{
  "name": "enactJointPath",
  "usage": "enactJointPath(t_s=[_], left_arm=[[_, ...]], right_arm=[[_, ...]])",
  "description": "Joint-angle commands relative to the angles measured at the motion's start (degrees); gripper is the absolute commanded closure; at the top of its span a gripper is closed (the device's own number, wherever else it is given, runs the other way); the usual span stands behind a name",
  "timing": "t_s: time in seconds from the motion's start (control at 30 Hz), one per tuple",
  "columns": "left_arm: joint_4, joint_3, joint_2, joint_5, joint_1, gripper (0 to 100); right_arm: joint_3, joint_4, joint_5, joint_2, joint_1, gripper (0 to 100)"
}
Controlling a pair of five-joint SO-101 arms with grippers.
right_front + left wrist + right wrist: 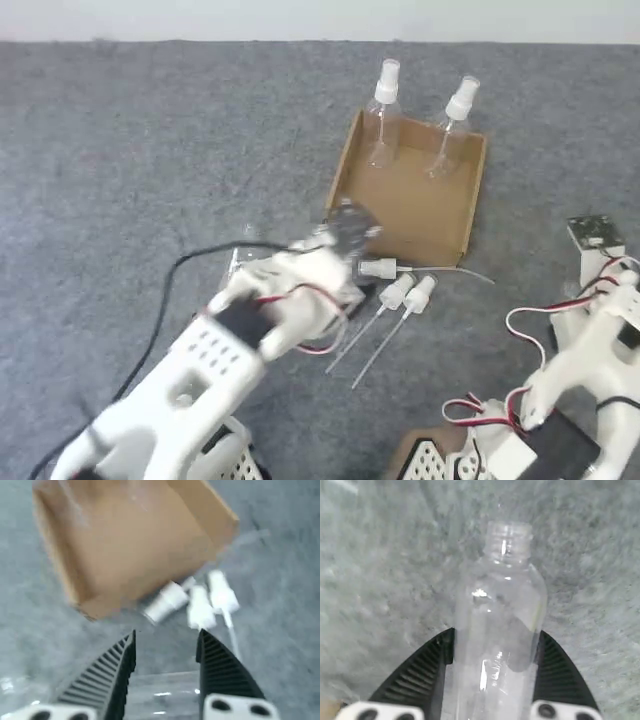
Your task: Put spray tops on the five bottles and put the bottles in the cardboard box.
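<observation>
- Left gripper (166,634): I see a clear bottle (165,696) filling the gap between its jaws, which pinch it on both sides. Motion blur, so detail is poor.
- In the high view, the left gripper (345,225) hangs at the near left corner of the cardboard box (350,165).
- Right gripper (495,634): jaws pressed against both sides of an open-necked bottle (500,595). It has no spray top, and its threaded neck points away from the wrist over grey carpet (380,580).
- Box contents: two capped bottles (384,112) (452,125) stand along the far wall.
- Three loose spray tops (397,292) lie on the carpet just outside the box's near wall, dip tubes trailing, close together. I see them in the left wrist view too (200,607).
</observation>
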Motion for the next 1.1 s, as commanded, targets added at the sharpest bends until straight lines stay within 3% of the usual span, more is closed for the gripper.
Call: enactJointPath(t_s=[0.0,0.2,0.47,0.77,1.07], left_arm=[[-2.1,-8.2,12.7,0.9,2.1,82],[-3.2,-15.7,25.1,9.3,2.3,82],[-9.7,-18.1,31.0,21.9,2.2,76],[-15.0,-18.2,37.2,20.2,1.4,76],[-15.5,-20.3,40.0,18.0,-4.5,76]], right_arm=[[-3.3,-0.2,2.6,0.3,1.2,83.6],[-3.3,-0.1,2.6,0.3,1.2,83.6],[-3.3,-0.1,2.6,0.3,1.1,83.6],[-3.3,-0.1,2.6,0.3,1.1,83.6],[-3.3,-0.1,2.5,0.3,1.1,83.6]])
